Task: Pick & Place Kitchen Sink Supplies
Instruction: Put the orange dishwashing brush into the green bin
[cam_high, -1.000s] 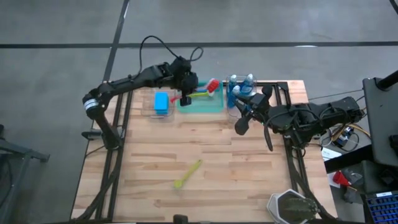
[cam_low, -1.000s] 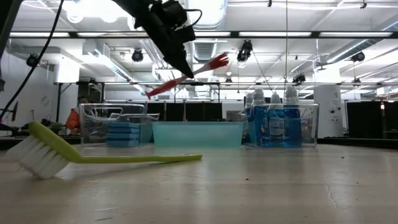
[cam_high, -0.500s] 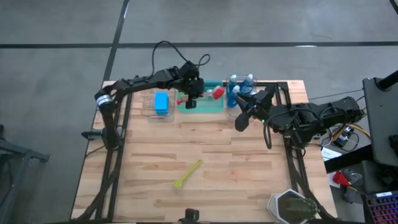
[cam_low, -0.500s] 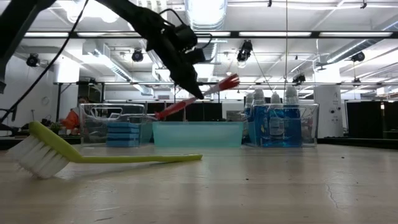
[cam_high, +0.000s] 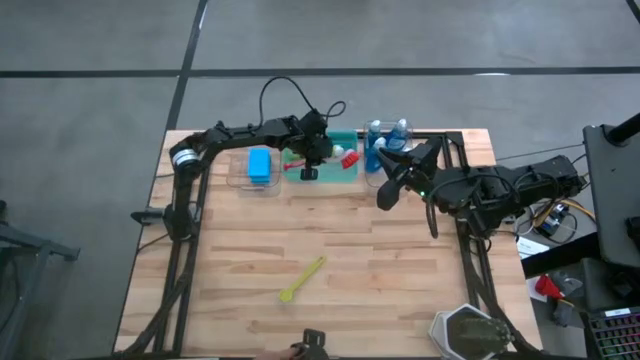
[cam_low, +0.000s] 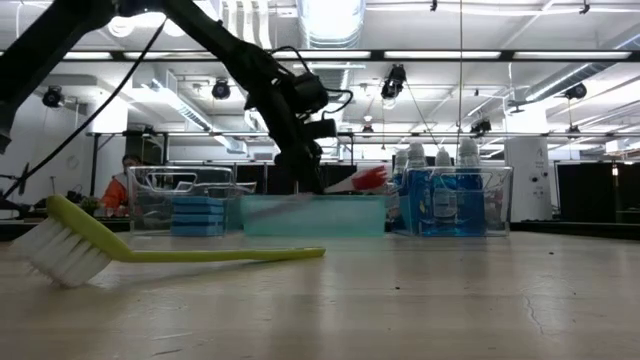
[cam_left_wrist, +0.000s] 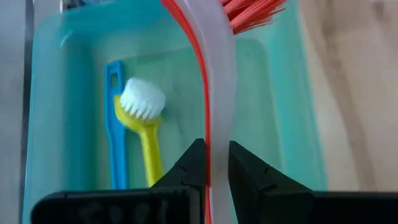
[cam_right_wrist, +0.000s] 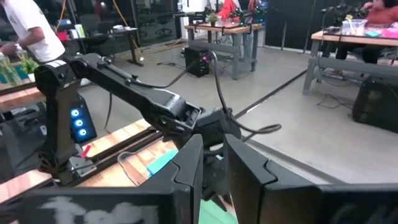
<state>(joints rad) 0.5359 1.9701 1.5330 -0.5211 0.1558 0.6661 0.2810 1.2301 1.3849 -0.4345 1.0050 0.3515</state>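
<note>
Left wrist view: left pincer (cam_left_wrist: 216, 163) clamped on the red brush (cam_left_wrist: 214, 93) handle, over the green bin (cam_left_wrist: 50, 112).
Released askew, its bristle head could have caught the bin's rim and tipped out; right pincer (cam_high: 388, 195) waited nearby, almost closed, empty.

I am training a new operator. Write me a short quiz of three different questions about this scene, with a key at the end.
1. True or false: the left gripper is shut on the red-and-white long-handled dish brush.
2. Which container lies below that brush? A. clear plastic bin with flat blue sponges B. teal plastic bin C. clear plastic bin with bottles of blue liquid
3. Fill in: a yellow-green long-handled dish brush lies alone on the wooden ____.

Key: 1 true; 2 B; 3 table. The right gripper waits beside the bottle bin.
</note>
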